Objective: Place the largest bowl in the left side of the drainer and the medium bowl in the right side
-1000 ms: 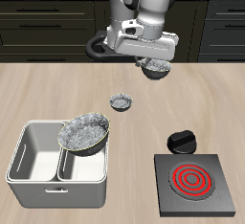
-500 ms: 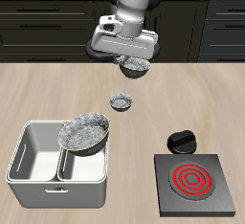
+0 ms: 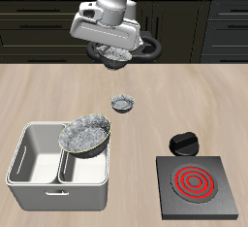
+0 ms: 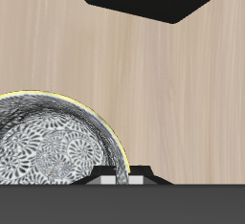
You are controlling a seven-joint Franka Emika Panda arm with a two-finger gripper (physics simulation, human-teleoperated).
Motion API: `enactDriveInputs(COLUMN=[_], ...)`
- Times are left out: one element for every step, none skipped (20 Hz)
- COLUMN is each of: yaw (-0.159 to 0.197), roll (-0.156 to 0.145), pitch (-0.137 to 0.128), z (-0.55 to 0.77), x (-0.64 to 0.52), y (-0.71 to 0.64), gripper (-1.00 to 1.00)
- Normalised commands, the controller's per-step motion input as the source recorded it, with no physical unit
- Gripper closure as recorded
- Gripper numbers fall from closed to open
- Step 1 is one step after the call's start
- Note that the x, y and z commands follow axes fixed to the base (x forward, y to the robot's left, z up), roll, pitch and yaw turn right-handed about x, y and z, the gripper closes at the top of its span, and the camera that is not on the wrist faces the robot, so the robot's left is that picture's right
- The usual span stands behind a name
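Pale wood covers the table (image 3: pixel 194 95), and we see the arm raised above its back part. The gripper (image 3: pixel 116 54) carries the medium bowl (image 3: pixel 117 56) in the air, well above the tabletop. In the wrist view the bowl (image 4: pixel 53 146) sits close under the camera with its mottled silvery inside showing and its mouth open toward the lens; one finger (image 4: pixel 117 177) presses on each side of the bowl's rim, so the fingers are clamped on it. Being round, the bowl has no long axis.

The drainer (image 3: pixel 39 178) stands near the table's front edge, at about seven o'clock from the carried bowl, with its long side running along that edge. The largest bowl (image 3: pixel 85 137) rests tilted in one of its compartments, leaning on the rim with its mouth turned up and toward the front. The other compartment shows only its pale walls.

A tiny matching bowl (image 3: pixel 122 103) sits upright on the wood between the carried bowl and the drainer. At about five o'clock lie a black stove (image 3: pixel 198 185) with a red coiled burner and its round black knob (image 3: pixel 182 143).
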Motion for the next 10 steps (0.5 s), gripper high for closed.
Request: enactDriveInputs(yaw=[0.079,0.008,0.098,-0.021,0.108,-0.103,-0.063,0.069,-0.096,0.076], roll=[-0.227,-0.044,-0.099,-0.245,-0.201,0.001,0.050,-0.225,0.086,0.118], pitch=[-0.062,0.017,-0.065,-0.036,-0.096,0.052,0.086,-0.157,0.090,-0.011], z=[0.36,0.12,0.19,0.50,0.28,0.18,0.10,0.25,0.09,0.20], x=[-0.08,0.00,-0.03,-0.03,-0.10,0.01,0.00,-0.16,0.08,-0.01], y=[-0.70,-0.31,-0.25,-1.28,-0.52,-0.53,-0.30,-0.34,-0.49,-0.03], gripper=[1.00,1.00,1.00,1.00,1.00,1.00,1.00,1.00,1.00,1.00])
